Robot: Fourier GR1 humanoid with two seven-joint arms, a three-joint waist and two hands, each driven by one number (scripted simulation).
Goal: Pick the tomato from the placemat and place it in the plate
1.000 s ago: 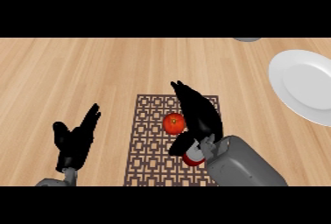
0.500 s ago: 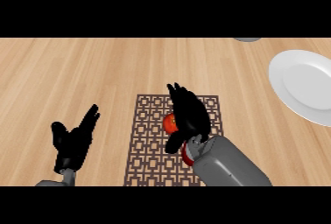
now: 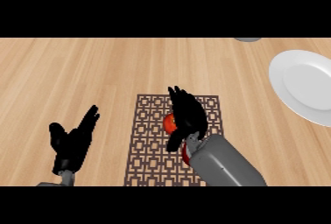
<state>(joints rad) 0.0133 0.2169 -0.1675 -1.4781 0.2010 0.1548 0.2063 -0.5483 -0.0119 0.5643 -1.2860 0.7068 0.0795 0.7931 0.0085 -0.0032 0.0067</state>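
Wooden counter (image 3: 97, 70), red tomato (image 3: 170, 124) mostly hidden under right hand (image 3: 187, 116)

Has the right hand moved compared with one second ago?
Yes. The right hand has shifted leftward over the placemat and now covers most of the tomato, which earlier showed beside its fingers.
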